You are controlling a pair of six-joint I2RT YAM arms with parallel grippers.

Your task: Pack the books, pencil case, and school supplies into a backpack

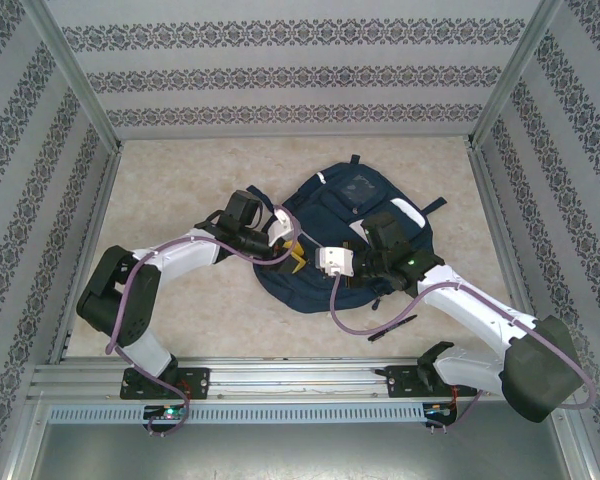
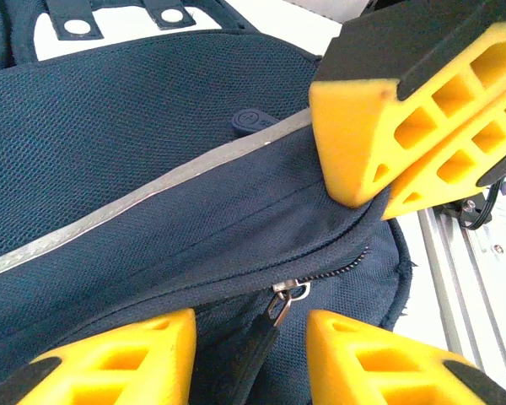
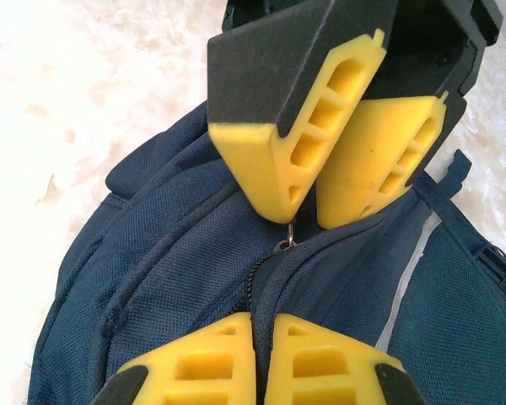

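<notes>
Backpack (image 2: 110, 126) fabric, navy and woven, lay beneath the left pincer (image 2: 251, 325) in the left wrist view. That pincer's yellow fingers stood spread, one to either side of the metal zip pull (image 2: 280, 302) and its dark tab. Zip teeth ran from the pull up toward the right. A pale reflective stripe (image 2: 152, 202) crossed the fabric on a slant above the zip. The right pincer (image 2: 375, 198) showed at upper right, its fingers pressed together and its tips down on the fold of fabric just above the zip line.

Right wrist view: the right pincer's own fingers sat pressed together at the lower edge, over the zip seam. Whether any fabric was caught between them could not be determined. Opposite, the left pincer pointed down at the seam, with the metal ring of the zip pull just under its fingertips.

Top external view: the backpack lay near the middle of the bench (image 1: 180, 190). Both arms were bent inward, their pincers close together over its near left part. A slim black pen (image 1: 392, 330) lay on the bench beside the right arm, near the backpack's near edge and outside it.
</notes>
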